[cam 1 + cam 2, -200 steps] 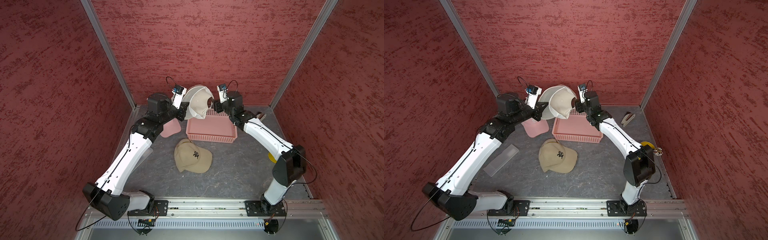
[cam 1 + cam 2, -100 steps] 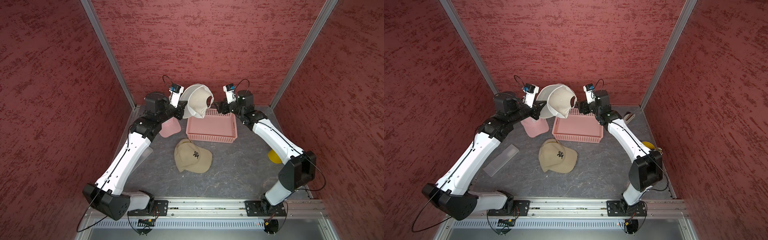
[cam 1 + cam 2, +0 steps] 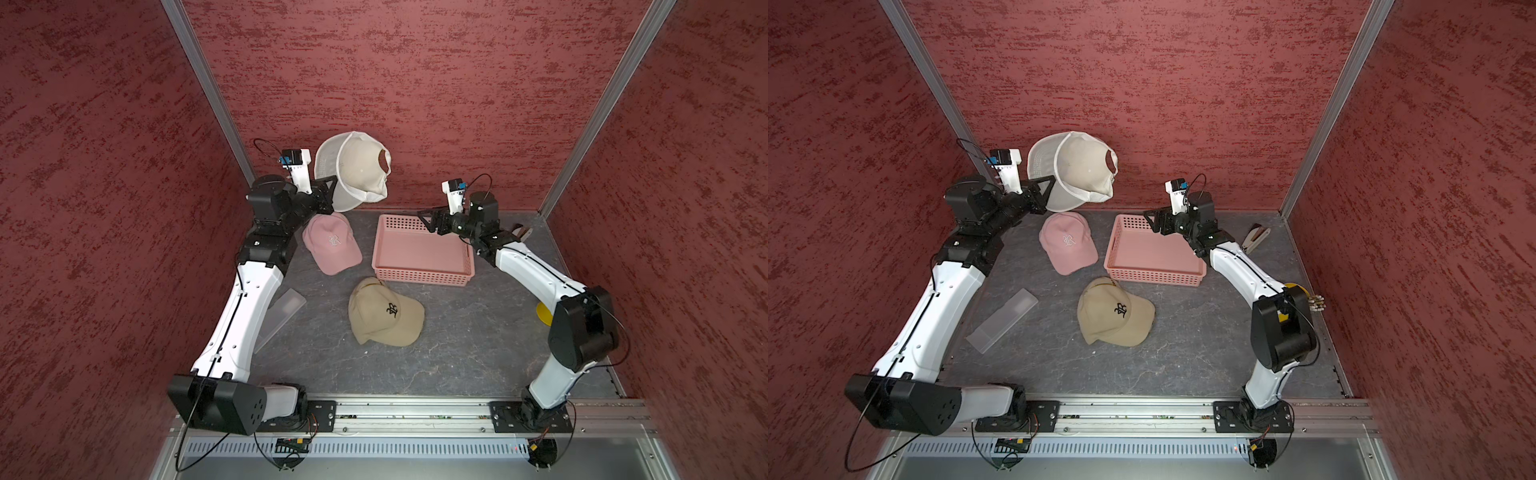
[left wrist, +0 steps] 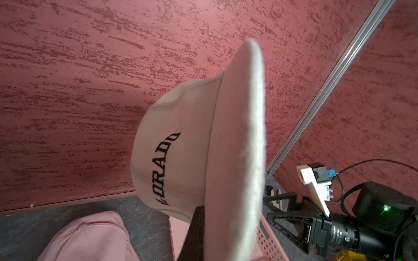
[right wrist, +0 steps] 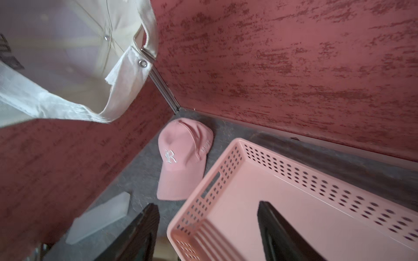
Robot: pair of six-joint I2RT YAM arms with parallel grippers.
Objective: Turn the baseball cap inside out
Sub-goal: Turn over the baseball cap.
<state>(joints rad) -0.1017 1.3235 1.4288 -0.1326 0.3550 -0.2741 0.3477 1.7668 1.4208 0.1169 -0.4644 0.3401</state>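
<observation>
Three baseball caps are in view — a cream cap [image 3: 359, 174], a pink cap [image 3: 332, 245] and a tan cap [image 3: 384, 318]. There is one pink perforated basket [image 3: 422, 276], one frosted plastic strip [image 3: 1003, 320], one pale clip-like item [image 3: 1256, 240] and one yellow object [image 3: 542, 313], mostly hidden. The end effectors number two — the left end effector [image 3: 329, 188] and the right end effector [image 3: 429, 220].

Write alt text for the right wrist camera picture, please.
Two black fingers stand apart, empty, near a pink perforated basket. A pink cap lies on the grey floor beside it; a cream cap hangs above, its inside showing.
</observation>
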